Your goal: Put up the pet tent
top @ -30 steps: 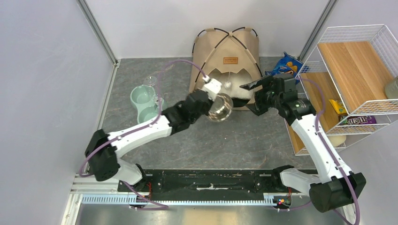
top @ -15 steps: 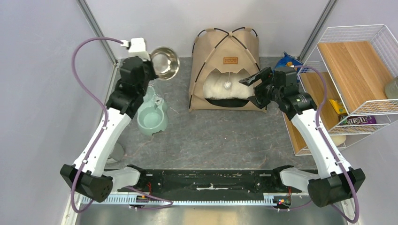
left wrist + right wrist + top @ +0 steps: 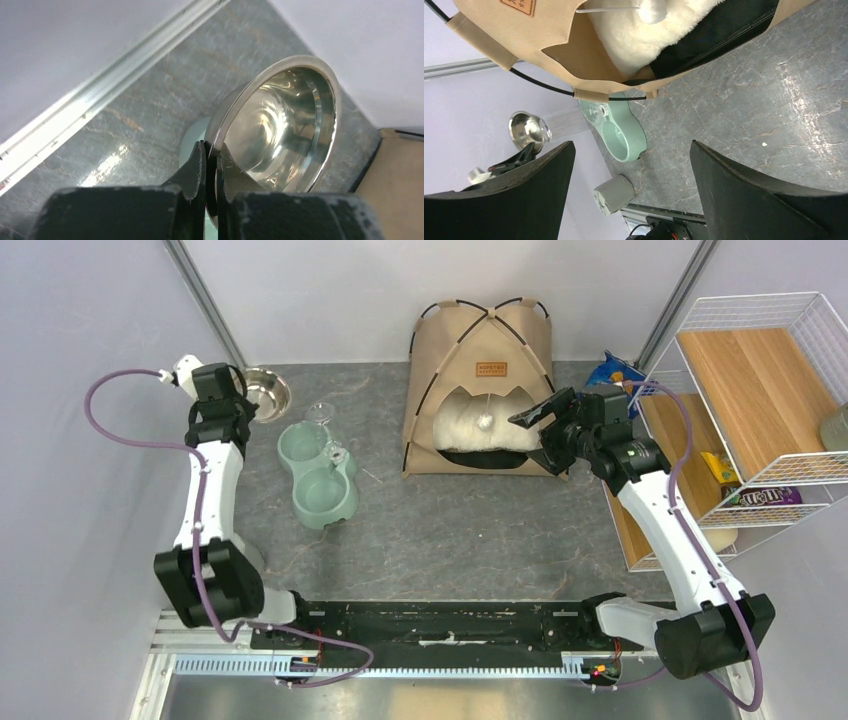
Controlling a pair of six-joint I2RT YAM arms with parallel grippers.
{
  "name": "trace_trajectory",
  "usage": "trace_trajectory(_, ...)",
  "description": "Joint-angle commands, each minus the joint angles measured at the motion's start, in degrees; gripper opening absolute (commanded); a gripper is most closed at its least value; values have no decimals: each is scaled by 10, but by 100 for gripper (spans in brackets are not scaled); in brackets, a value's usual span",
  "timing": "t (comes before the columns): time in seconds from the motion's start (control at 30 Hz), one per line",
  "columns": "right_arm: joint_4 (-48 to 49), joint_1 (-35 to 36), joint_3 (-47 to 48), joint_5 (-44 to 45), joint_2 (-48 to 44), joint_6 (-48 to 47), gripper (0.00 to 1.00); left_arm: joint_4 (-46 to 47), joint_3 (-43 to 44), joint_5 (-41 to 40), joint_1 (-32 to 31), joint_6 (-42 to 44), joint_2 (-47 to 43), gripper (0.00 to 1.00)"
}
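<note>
The pet tent (image 3: 480, 350) stands upright at the back middle, tan with black crossing poles and a brown label. A fluffy white pillow (image 3: 478, 432) lies inside, and the white pompom (image 3: 485, 423) hangs in the doorway. My right gripper (image 3: 540, 435) is open and empty by the tent's right front corner. In the right wrist view it (image 3: 631, 145) faces the tent (image 3: 549, 40) and pompom (image 3: 651, 10). My left gripper (image 3: 240, 400) is at the back left corner, shut on the rim of a steel bowl (image 3: 268, 395). The left wrist view shows its jaws (image 3: 210, 150) pinching the bowl (image 3: 280, 125).
A green double-bowl feeder (image 3: 320, 470) sits left of the tent, with a clear glass piece (image 3: 320, 412) at its far end. A wire rack (image 3: 760, 410) with wooden shelves and snacks stands on the right. A blue snack bag (image 3: 610, 375) lies beside the tent. A grey cylinder (image 3: 614, 195) lies near the left wall.
My left arm swung the steel bowl from in front of the tent door to the back left corner. My right gripper stayed open by the tent.
</note>
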Motion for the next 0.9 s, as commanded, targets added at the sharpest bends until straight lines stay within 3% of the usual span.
trace_trajectory(0.0, 10, -5, -12, 13, -4, -13, 91, 30, -29, 80, 18, -65, 55, 2)
trace_trajectory(0.17, 22, -21, -24, -2, 5, -5, 91, 77, -58, 142, 18, -77, 102, 2)
trace_trajectory(0.73, 30, -33, -22, -11, 38, 0, 90, 88, -52, 159, 17, -81, 196, 2)
trace_trajectory(0.83, 32, -33, -20, -12, 44, 1, 90, 90, -49, 162, 17, -77, 203, 8)
trace_trajectory(0.87, 32, -33, -18, -12, 46, 1, 90, 89, -47, 164, 17, -75, 204, 15)
